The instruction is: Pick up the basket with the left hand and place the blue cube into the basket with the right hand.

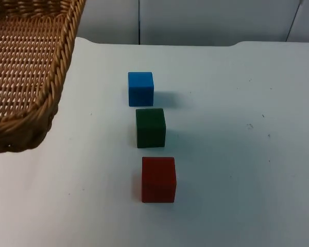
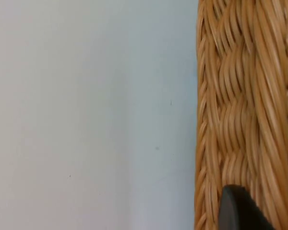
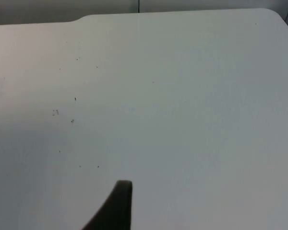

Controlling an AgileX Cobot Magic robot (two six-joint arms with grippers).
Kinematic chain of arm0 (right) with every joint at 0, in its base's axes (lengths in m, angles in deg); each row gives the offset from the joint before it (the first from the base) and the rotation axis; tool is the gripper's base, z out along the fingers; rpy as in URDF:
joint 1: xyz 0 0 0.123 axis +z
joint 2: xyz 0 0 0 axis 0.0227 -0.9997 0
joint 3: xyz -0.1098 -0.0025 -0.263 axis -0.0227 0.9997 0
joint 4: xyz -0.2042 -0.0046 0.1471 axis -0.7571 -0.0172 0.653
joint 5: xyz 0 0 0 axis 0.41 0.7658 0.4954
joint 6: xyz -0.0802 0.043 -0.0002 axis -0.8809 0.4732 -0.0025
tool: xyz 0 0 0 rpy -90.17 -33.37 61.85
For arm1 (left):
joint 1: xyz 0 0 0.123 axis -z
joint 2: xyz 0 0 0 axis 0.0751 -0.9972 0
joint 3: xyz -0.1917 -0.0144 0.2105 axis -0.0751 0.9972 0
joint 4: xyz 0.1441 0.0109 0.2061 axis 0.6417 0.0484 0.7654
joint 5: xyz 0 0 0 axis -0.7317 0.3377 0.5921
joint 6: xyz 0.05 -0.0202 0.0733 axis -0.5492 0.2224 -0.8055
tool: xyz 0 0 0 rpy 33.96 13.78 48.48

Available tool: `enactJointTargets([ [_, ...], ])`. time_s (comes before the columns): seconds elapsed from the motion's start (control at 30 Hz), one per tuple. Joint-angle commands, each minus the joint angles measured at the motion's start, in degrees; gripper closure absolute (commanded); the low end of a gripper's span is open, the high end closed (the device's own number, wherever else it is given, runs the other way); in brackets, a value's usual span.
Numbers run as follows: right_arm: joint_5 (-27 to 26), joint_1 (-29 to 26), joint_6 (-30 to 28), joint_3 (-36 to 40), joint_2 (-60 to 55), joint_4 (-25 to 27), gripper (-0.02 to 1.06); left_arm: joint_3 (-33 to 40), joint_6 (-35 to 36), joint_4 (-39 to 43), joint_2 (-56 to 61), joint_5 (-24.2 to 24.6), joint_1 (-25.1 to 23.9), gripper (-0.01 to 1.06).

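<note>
The woven wicker basket [image 1: 62, 67] hangs at the upper left in the top view, raised above the table. In the left wrist view a black fingertip [image 2: 237, 208] of my left gripper presses on the basket's wall [image 2: 240, 96], shut on it. The blue cube [image 1: 140, 88] rests on the white table, farthest back in a row of three cubes. My right gripper [image 3: 116, 211] hovers over bare table, away from the cubes, and holds nothing that I can see.
A green cube [image 1: 150, 127] sits just in front of the blue one, and a red cube [image 1: 158, 179] in front of that. The grey partition wall [image 1: 195, 20] closes the table's far edge. Open table [image 1: 247, 144] lies to the right of the cubes.
</note>
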Motion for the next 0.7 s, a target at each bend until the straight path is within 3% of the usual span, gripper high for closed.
enactJointTargets([
  [0.0, -0.51, -0.40, 0.20, 0.31, 0.13, -0.28, 0.00, 0.07, -0.55, -0.77, 0.37, 0.78, -0.12, 1.05],
  [0.67, -0.75, -0.40, 0.20, 0.05, 0.13, 0.00, 0.02, 0.07, 0.60, 3.72, 0.37, -1.46, -0.12, 1.05],
])
